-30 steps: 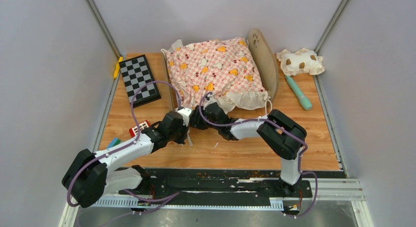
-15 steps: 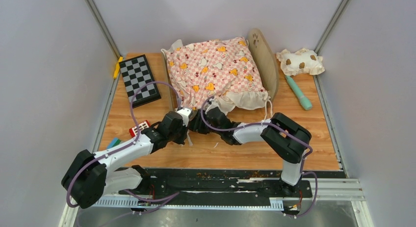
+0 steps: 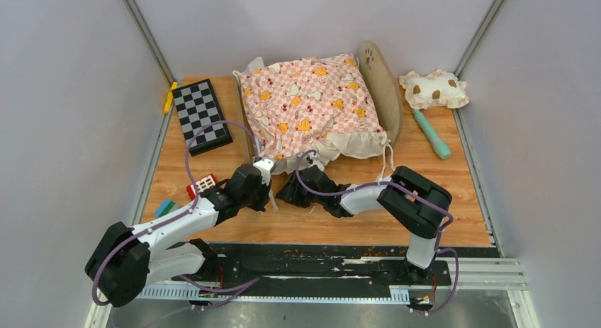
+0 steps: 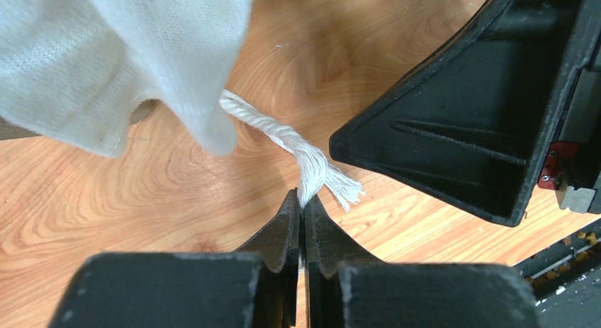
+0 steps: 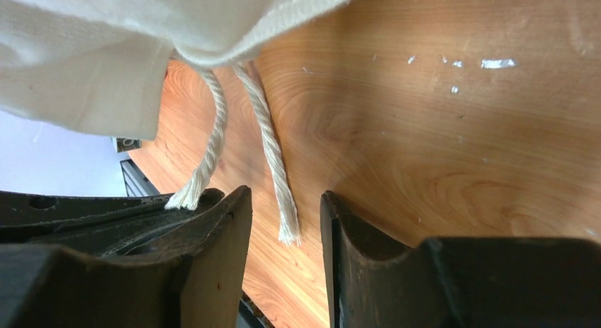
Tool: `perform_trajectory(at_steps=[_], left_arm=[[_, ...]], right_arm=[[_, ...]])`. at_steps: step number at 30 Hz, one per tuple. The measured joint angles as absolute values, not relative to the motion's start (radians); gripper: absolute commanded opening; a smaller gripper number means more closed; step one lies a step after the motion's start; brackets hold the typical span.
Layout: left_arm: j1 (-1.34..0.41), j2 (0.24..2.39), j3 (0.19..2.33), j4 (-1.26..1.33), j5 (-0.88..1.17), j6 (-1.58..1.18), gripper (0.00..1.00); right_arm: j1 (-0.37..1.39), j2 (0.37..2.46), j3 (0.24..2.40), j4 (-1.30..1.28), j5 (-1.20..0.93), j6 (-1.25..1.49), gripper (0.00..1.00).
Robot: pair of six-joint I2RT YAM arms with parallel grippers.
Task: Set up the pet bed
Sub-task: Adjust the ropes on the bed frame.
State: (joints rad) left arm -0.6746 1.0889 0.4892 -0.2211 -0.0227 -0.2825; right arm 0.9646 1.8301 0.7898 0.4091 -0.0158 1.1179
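A wood-grain table (image 3: pixel 453 200) fills a grey-walled booth. From above, the pet bed (image 3: pixel 381 87) stands at the far middle. It is almost buried under the pink checkered cushion (image 3: pixel 308 101), with only its paw-print headboard clear. The work is at the cushion's near corner, where its ties hang.

In the left wrist view, the left gripper (image 4: pixel 303 200) is pinched together on the frayed end of a tie cord (image 4: pixel 280 129), probably to draw it taut.

In the right wrist view, the right gripper (image 5: pixel 285 207) has its jaws apart astride the second cord (image 5: pixel 269 144). It grips nothing and seems to be lining up for the tying.
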Motion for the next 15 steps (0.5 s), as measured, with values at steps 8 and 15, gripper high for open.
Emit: perform_trajectory(at_steps=[8,15], left_arm=[[-0.675,1.085,0.488,-0.22,-0.017,-0.283,0.09],[-0.675,1.154,0.49,-0.216,0.0,-0.281,0.1]], right_arm=[[0.976,1.81,0.739,0.453,0.04,1.17,0.41],[0.979,1.744,0.692,0.451,0.097,1.17,0.41]])
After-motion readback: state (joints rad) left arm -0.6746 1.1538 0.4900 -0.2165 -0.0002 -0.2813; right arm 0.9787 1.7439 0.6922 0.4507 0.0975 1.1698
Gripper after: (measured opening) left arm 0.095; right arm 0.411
